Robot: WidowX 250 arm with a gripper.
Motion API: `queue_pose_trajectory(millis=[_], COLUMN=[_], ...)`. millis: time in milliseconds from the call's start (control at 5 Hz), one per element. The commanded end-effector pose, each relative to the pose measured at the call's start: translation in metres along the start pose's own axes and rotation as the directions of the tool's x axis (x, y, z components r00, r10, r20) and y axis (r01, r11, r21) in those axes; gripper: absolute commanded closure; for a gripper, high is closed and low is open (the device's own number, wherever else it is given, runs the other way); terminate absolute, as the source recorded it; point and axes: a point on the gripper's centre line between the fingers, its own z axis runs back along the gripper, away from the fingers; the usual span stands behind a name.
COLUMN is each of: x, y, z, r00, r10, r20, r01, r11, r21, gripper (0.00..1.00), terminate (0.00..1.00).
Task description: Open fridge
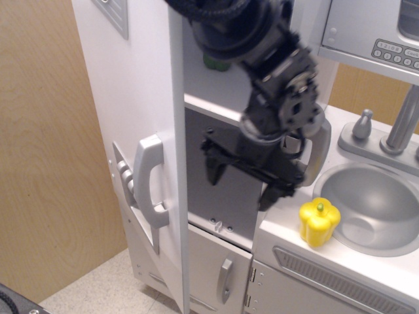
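The tall white fridge point(124, 98) stands at the left with its large door swung open to the left. The door's silver vertical handle point(149, 181) faces me, and the grey dispenser recess point(112, 14) is at the top. A white shelf point(213, 108) shows inside the opening. My black gripper point(241, 188) hangs in front of the lower part of the opening, to the right of the door edge. It is open and empty, with its fingers point(214, 171) spread apart. It touches neither the door nor the handle.
A green pepper point(213, 63) sits on the fridge shelf, mostly hidden by my arm. A yellow pepper point(319, 222) stands on the counter beside the grey sink point(376, 209). The grey microwave point(373, 29) is at the top right. The smaller lower door point(219, 275) is shut.
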Motion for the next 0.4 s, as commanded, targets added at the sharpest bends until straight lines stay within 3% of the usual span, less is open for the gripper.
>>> queue_pose_trajectory(millis=[0,200], x=[-0.005,-0.014], y=[0.030,0.047], z=[-0.019,-0.026], r00=[1.000,1.000], r10=[0.005,0.004], r20=[0.021,0.027], r01=[-0.007,-0.007], r11=[0.997,0.994], r21=[0.083,0.113], gripper=[0.00,0.00], terminate=[0.00,0.00])
